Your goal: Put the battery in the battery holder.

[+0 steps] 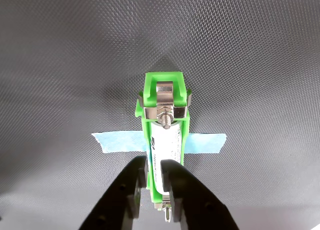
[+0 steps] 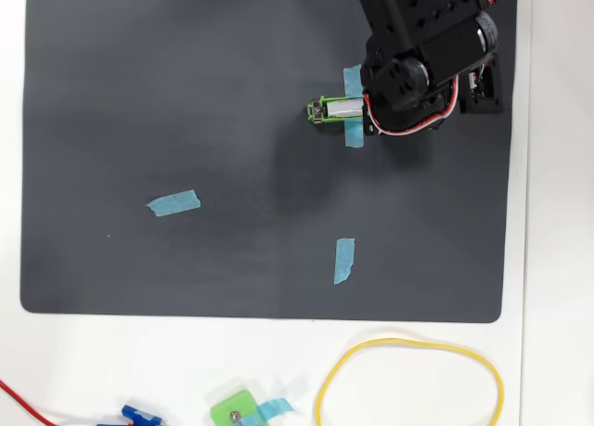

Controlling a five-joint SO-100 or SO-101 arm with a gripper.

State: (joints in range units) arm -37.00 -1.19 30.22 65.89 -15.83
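Observation:
The battery (image 1: 167, 140) lies inside the bright-green battery holder (image 1: 165, 84), which is held to the black mat by a strip of blue tape (image 1: 112, 142). My gripper (image 1: 155, 166) hovers over the battery's near end. Its black fingers (image 1: 185, 190) stand nearly together with only a thin slit between them, narrower than the battery, and the right finger covers part of the cell. In the overhead view the holder (image 2: 320, 110) pokes out left of the arm (image 2: 418, 45), with the battery (image 2: 336, 109) seen in it; the fingertips are hidden under the arm.
Two loose blue tape strips (image 2: 174, 202) (image 2: 344, 260) lie on the black mat (image 2: 139, 73). On the white table below the mat are a yellow band loop (image 2: 408, 342), a squarish green piece (image 2: 234, 410), a small blue part (image 2: 139, 414) and a red wire (image 2: 19, 400).

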